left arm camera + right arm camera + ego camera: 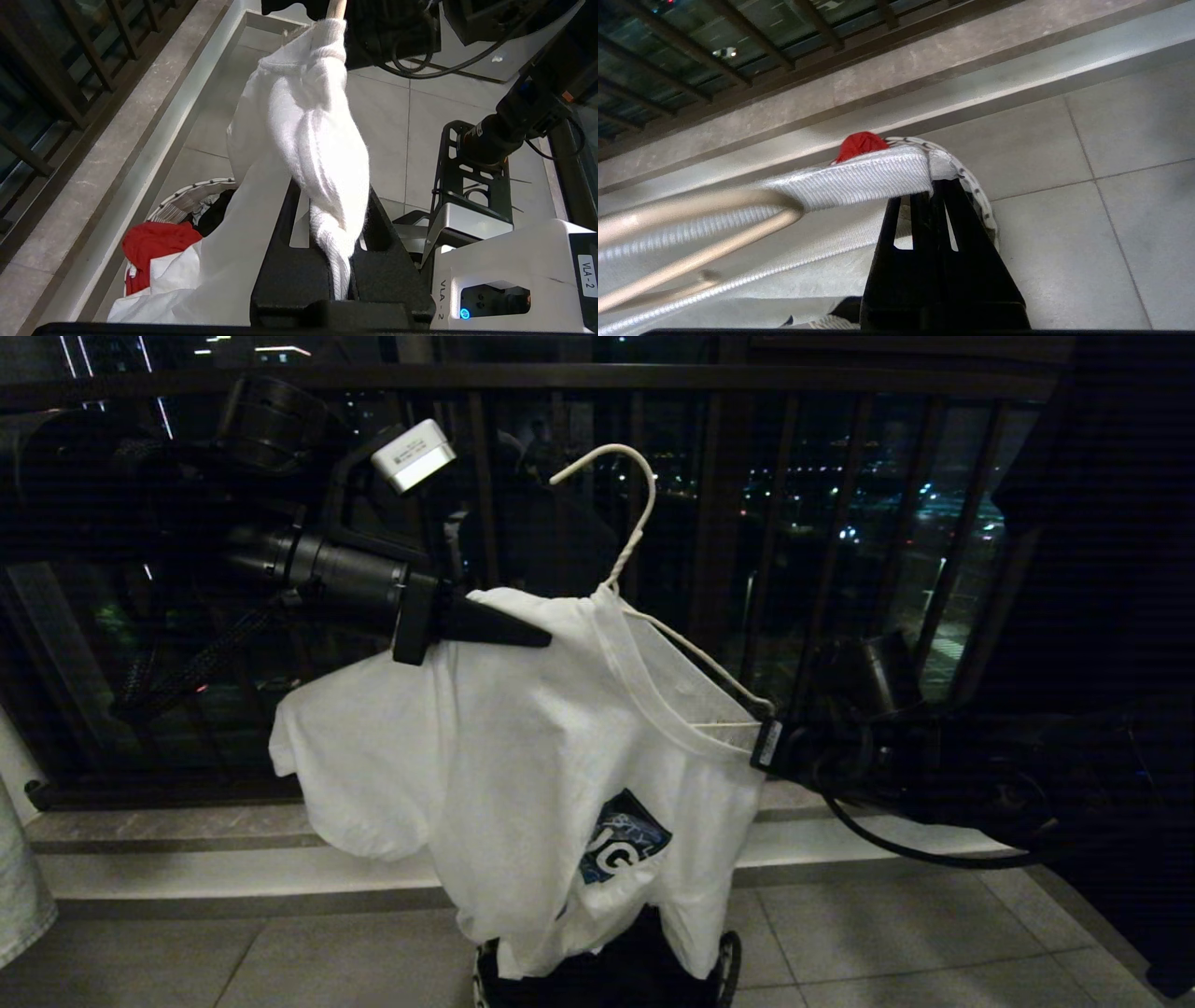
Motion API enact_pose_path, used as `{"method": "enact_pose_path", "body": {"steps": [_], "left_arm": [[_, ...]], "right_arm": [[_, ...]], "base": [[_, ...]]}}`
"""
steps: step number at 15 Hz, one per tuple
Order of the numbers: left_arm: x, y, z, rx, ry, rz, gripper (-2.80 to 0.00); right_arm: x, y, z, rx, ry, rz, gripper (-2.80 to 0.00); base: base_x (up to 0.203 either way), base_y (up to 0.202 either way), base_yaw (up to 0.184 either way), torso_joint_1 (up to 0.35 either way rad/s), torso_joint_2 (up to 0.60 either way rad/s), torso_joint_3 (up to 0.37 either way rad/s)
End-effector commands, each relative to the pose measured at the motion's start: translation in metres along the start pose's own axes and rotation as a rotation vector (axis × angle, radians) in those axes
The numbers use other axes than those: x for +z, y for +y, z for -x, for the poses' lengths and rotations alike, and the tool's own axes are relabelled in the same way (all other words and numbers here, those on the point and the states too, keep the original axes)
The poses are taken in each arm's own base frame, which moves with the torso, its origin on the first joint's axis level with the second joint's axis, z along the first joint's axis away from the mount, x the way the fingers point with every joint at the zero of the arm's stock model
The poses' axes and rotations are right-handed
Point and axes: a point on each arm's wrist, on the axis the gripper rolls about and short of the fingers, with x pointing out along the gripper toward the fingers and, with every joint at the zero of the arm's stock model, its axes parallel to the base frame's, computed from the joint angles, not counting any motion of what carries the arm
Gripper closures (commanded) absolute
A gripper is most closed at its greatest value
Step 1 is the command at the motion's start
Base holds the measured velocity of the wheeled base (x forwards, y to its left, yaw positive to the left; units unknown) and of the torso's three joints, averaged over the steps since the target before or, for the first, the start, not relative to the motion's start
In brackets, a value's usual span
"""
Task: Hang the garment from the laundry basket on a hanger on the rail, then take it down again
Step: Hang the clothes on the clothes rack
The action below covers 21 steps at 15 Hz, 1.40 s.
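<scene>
Dressing step: our left gripper (523, 633), at nine o'clock, clenches the white printed T-shirt (523, 775); our right gripper (766, 744), at three, pinches its collar beside the thin white wire hanger (627, 523). Next, we judge, stretching the collar over the hanger's free end.

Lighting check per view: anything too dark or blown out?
Head view: night scene, right tool nearly lost in black, garment readable. Left wrist view: garment glares white near the left tool. Right wrist view: evenly lit, hanger close up and soft.
</scene>
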Motion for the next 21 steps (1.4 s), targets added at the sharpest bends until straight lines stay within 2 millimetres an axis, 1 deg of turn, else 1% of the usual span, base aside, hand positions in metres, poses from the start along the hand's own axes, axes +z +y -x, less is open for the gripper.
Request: {"method": "enact_pose_path", "body": {"steps": [1, 4, 9, 11, 17, 21], "left_arm": [[0.000, 0.000, 0.000, -0.005, -0.001, 0.000, 0.00], [-0.001, 0.001, -0.001, -0.006, 0.002, 0.002, 0.00], [-0.002, 0.002, -0.002, -0.006, 0.005, 0.005, 0.00], [-0.003, 0.004, -0.003, -0.007, 0.007, 0.008, 0.00], [-0.007, 0.014, -0.011, -0.009, 0.008, 0.009, 0.00], [-0.011, 0.022, -0.017, -0.010, -0.001, 0.006, 0.00]], "right_arm": [[0.005, -0.004, -0.001, -0.010, -0.014, -0.012, 0.00], [0.010, -0.008, -0.003, -0.013, -0.040, -0.005, 0.00], [0.015, -0.008, -0.001, -0.009, -0.059, 0.011, 0.00], [0.022, -0.009, 0.001, 0.000, -0.091, 0.021, 0.00], [0.050, 0.003, 0.024, 0.058, -0.200, 0.054, 0.00], [0.077, 0.017, 0.037, 0.098, -0.295, 0.093, 0.00]], "base": [[0.000, 0.000, 0.000, 0.000, 0.00, 0.000], [0.000, 0.000, 0.000, 0.000, 0.00, 0.000], [0.000, 0.000, 0.000, 0.000, 0.00, 0.000], [0.000, 0.000, 0.000, 0.000, 0.00, 0.000], [0.000, 0.000, 0.000, 0.000, 0.00, 0.000], [0.000, 0.000, 0.000, 0.000, 0.00, 0.000]]}}
